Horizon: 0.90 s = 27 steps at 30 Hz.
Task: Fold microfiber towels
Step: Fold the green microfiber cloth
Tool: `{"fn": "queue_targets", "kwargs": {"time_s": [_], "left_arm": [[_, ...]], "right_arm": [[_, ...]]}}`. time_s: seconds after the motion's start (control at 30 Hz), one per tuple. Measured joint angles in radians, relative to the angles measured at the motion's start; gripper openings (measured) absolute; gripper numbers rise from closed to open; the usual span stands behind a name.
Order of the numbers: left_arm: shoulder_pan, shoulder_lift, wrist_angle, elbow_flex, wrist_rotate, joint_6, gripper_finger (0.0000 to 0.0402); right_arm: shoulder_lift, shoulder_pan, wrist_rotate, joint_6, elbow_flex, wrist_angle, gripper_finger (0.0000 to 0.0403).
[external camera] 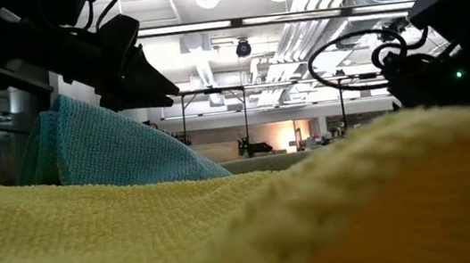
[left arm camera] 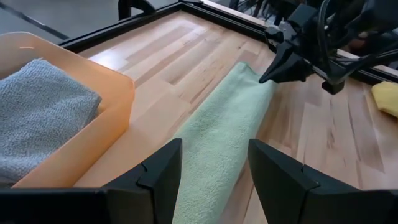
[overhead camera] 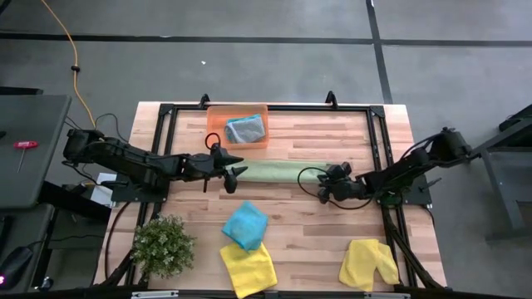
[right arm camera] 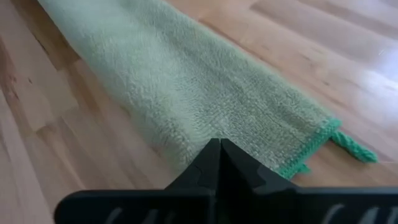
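right up against the low camera lies a yellow towel (external camera: 141, 242), filling the foreground, with a teal-blue towel (external camera: 102, 148) humped just behind it. the wooden table (overhead camera: 291, 224) carries the rest. the light green towel (overhead camera: 278, 172) lies folded into a long strip across the middle, between the two arms. the left gripper (overhead camera: 231, 170) hovers at one end, its fingers (left arm camera: 155, 177) spread apart either side of the strip. the right gripper (right arm camera: 219, 163) is pinched closed on the other end's edge. a second yellow towel (overhead camera: 368, 264) sits at the front right. the orange tray (overhead camera: 218, 119) holds a grey towel (overhead camera: 246, 128). a small bushy plant (overhead camera: 164, 244) stands front left.
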Motion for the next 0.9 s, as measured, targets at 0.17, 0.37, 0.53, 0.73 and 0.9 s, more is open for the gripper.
{"fn": "queue_targets", "kwargs": {"time_s": [0.17,0.37,0.53,0.73,0.9], "left_arm": [[0.000,0.000,-0.008,0.000,0.000,0.003,0.0175],[0.000,0.000,-0.010,0.000,0.000,0.018,0.0175],[0.000,0.000,-0.012,0.000,0.000,0.018,0.0175],[0.000,0.000,-0.012,0.000,0.000,0.018,0.0175],[0.000,0.000,-0.014,0.000,0.000,0.013,0.0175]], "right_arm": [[0.013,-0.001,-0.028,-0.025,0.000,-0.005,0.0002],[-0.091,-0.001,-0.007,-0.152,0.019,-0.012,0.0000],[-0.166,0.000,-0.018,-0.270,0.060,-0.034,0.0000],[-0.127,0.000,-0.065,-0.241,0.081,-0.036,0.0000],[-0.017,0.000,-0.061,-0.176,0.079,-0.017,0.0000]]}}
